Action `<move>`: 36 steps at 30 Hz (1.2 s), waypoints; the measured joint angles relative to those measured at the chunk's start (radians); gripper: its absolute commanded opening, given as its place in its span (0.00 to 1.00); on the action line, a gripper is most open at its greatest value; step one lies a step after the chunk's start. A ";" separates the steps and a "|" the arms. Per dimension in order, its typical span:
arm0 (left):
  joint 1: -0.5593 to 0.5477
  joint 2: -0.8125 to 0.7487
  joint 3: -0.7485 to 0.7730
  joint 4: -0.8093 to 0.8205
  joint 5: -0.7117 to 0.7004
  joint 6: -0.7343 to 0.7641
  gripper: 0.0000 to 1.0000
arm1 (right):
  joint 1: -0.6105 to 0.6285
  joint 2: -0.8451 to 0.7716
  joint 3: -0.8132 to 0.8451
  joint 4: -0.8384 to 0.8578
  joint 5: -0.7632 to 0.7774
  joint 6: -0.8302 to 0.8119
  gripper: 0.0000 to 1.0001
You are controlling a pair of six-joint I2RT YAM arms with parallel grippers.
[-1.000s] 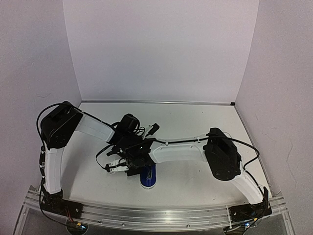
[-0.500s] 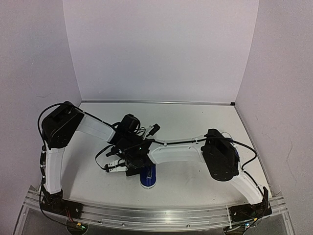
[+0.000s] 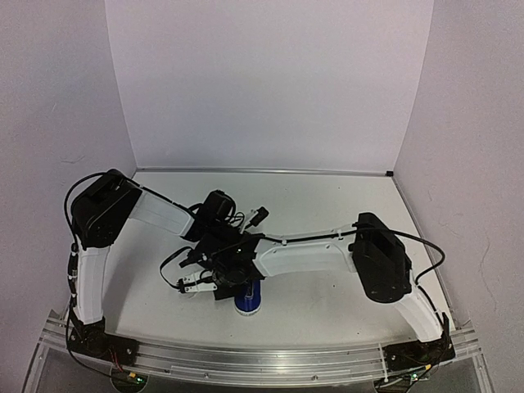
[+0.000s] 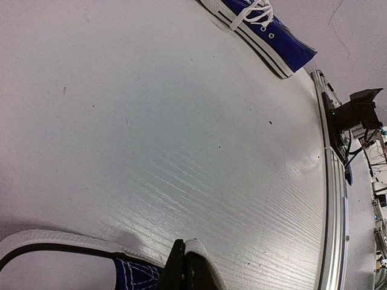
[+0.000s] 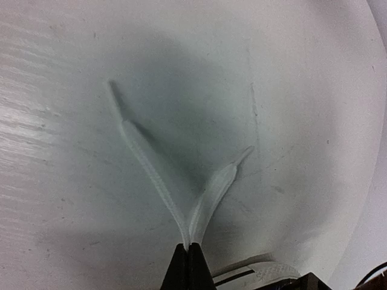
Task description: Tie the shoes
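One blue sneaker with a white toe cap shows in the top view below the crossed wrists, and the other in the left wrist view with its white laces. The second sneaker is hidden under the arms in the top view. The first sneaker's white sole and blue canvas show by my left gripper, which is shut with a white lace strip against it. My right gripper is shut on two white lace strands that fan out flat over the table. A bit of sole lies beside it.
The table's near metal rail runs close to the far sneaker. White walls close the back and both sides. Both forearms cross over the middle front of the white table.
The right arm's elbow has shifted slightly right and its wrist has dropped a little toward the near edge. Both grippers stay shut.
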 measured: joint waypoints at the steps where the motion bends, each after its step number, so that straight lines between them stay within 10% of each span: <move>1: 0.000 0.000 0.000 0.000 0.000 0.000 0.00 | 0.005 -0.019 -0.014 -0.001 0.000 0.005 0.00; 36: -0.029 -0.284 -0.203 0.022 -0.130 -0.025 0.00 | -0.074 -0.700 -0.777 0.489 -0.261 0.526 0.00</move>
